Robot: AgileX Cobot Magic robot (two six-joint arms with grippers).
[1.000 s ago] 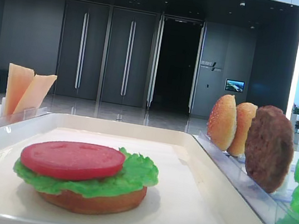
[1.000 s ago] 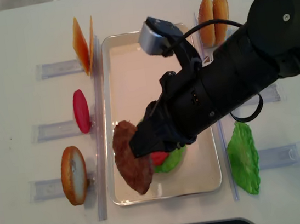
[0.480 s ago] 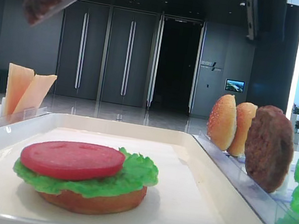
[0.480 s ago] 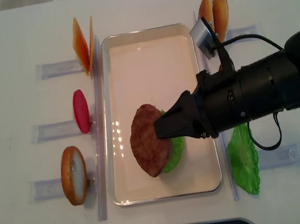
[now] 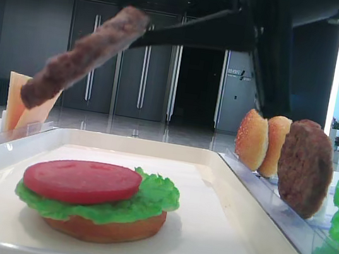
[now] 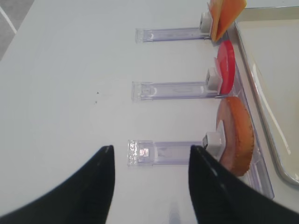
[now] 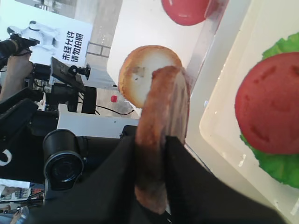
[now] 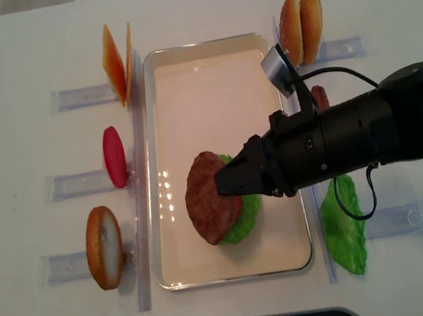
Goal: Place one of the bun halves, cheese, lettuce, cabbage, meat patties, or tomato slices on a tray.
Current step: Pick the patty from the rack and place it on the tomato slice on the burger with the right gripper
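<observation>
My right gripper [image 8: 226, 181] is shut on a dark-brown meat patty [image 8: 206, 209], pinching its edge between both fingers [image 7: 175, 158]. The patty [image 5: 84, 57] hangs tilted in the air above the white tray [image 8: 204, 44], over a stack that lies in it. That stack is a bun base [image 5: 103, 229], a green lettuce leaf [image 5: 156, 195] and a tomato slice [image 5: 81, 181] on top. My left gripper [image 6: 152, 148] is open and empty over the bare table, left of the clear holders.
Clear holders flank the tray. On the left stand cheese slices [image 8: 117, 61], a tomato slice [image 8: 115, 157] and a bun half [image 8: 104, 247]. On the right stand two bun halves [image 8: 300, 18], a second patty [image 8: 319, 97] and lettuce [image 8: 343, 222].
My right gripper carried the patty from the tray's left rim to over the stack, and it has come down into the low view. The left gripper has not moved.
</observation>
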